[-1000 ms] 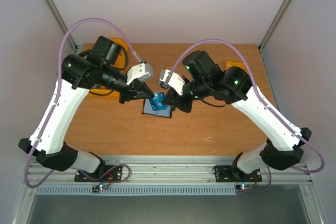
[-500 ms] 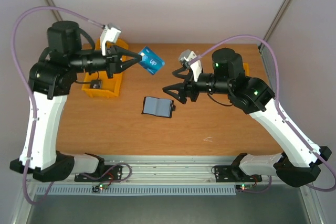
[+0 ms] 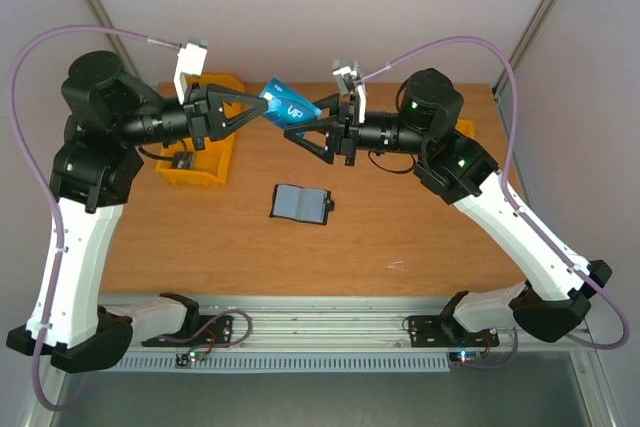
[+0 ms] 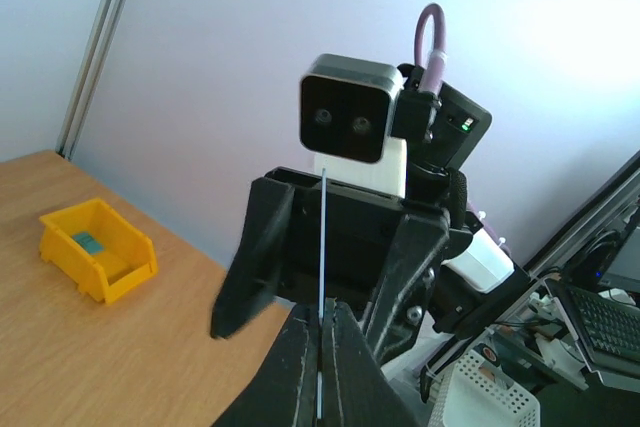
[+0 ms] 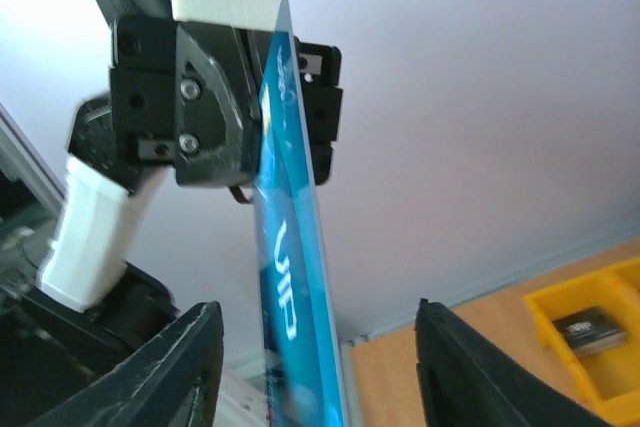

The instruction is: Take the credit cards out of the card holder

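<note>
My L gripper (image 3: 262,109) is clamped on the card (image 3: 284,107), pinching its 9 o'clock end in the top view. The card's up in the air, off the table (image 3: 420,237), blue w/ white "VIP" lettering. From my L wrist cam it's edge-on, a thin line running up from betw. my closed fingertips (image 4: 303,352).

My R gripper (image 3: 300,124) comes in from 3 o'clock w/ jaws apart, one finger each side of the card's free end. On the R wrist cam the card stands betw. my two fingers (image 5: 170,367) w/ a gap on both sides, so no contact there that I can see. The two grippers face each other nose to nose, near but apart.

Holder (image 3: 299,203) lies open & flat approx. mid-table, at 6 o'clock from the card in the top view, clear of both grippers. Its blue-grey panels face up, black edging round them, and a small black tab (image 3: 330,207) is at its 3 o'clock side. Can't tell if any other card sits in it.

L bin (image 3: 200,177), yellow, sits at 10 o'clock from the holder, under my L arm, w/ a small dark item (image 3: 182,160) inside. R bin (image 3: 462,128), also yellow, is at 2 o'clock from the holder, mostly hidden behind my R arm. The L wrist cam shows a small teal thing (image 4: 88,240) in it.
</note>
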Controlling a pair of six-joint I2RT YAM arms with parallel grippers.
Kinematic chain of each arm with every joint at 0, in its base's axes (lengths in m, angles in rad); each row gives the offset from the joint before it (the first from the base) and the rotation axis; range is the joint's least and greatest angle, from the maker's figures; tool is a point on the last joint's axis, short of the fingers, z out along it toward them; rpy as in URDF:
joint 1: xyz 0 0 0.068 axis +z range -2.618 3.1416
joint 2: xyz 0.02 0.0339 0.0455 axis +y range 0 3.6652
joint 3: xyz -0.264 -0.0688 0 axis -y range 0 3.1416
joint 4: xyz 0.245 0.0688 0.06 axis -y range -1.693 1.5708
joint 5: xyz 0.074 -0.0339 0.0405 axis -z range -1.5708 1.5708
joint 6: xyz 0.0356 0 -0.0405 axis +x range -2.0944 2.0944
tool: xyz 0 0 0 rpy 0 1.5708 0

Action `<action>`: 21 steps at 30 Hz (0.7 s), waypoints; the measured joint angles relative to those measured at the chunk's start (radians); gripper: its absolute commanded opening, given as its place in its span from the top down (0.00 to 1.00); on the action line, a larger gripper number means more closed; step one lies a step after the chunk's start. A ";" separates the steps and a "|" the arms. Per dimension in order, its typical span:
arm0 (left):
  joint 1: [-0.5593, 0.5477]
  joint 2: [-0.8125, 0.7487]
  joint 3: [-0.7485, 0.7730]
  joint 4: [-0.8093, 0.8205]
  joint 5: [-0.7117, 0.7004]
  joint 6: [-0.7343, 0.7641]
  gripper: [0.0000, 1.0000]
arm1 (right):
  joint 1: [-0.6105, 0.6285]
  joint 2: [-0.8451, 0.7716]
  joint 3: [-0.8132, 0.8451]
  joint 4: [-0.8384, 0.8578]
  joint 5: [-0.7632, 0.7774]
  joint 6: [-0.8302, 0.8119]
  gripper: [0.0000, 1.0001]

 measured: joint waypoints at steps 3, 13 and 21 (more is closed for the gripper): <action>0.000 0.000 -0.014 0.006 0.003 -0.009 1.00 | 0.000 0.005 0.002 0.030 -0.019 0.029 0.93; -0.001 -0.055 -0.116 -0.105 -0.037 0.175 0.07 | -0.105 0.010 0.032 -0.057 -0.095 0.091 0.99; -0.003 -0.066 -0.160 -0.308 -0.214 0.483 0.01 | -0.271 0.121 0.334 -0.557 -0.155 -0.007 0.99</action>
